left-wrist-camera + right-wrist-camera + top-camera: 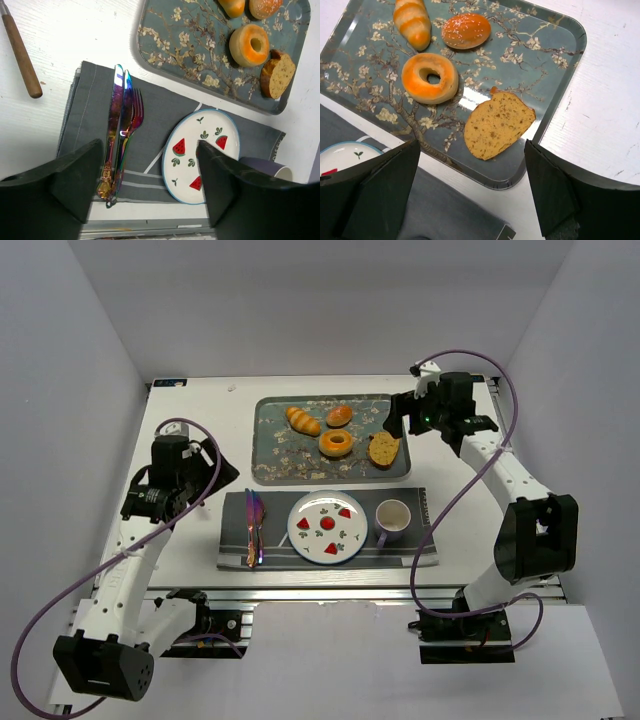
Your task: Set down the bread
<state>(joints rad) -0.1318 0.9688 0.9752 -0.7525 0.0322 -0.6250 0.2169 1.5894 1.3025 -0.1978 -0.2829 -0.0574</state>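
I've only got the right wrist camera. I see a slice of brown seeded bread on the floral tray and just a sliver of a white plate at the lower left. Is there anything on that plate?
Observer: No food. The round white plate with watermelon prints is bare, and it lies on a grey striped placemat.
Operator: What's next to the plate?
Observer: A purple mug stands close beside it on the right-arm side, and iridescent cutlery lies on the mat on the other side.
Operator: And the left arm?
Observer: The left pincer is open and holds nothing. It sits on the left side of the table, away from the tray's bread.
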